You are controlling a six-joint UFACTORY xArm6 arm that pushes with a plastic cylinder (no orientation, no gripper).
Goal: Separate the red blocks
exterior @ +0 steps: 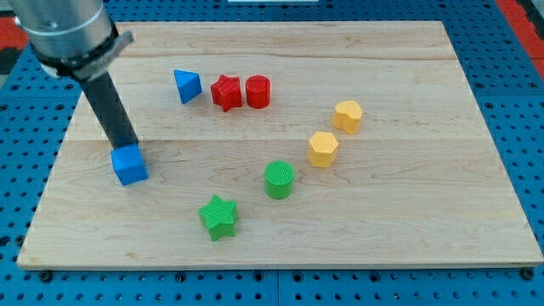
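Note:
A red star block (225, 92) and a red cylinder block (258, 91) sit side by side, touching, near the view's top middle. A blue triangle block (186, 85) lies just left of the red star. My tip (129, 147) stands at the view's left, right against the top edge of a blue cube block (130, 165), far left of and below the red blocks.
A green cylinder (279, 179) and a green star (218, 217) lie at the view's lower middle. Two yellow blocks (347, 116) (322, 149) lie to the right. The wooden board (425, 229) rests on a blue perforated base.

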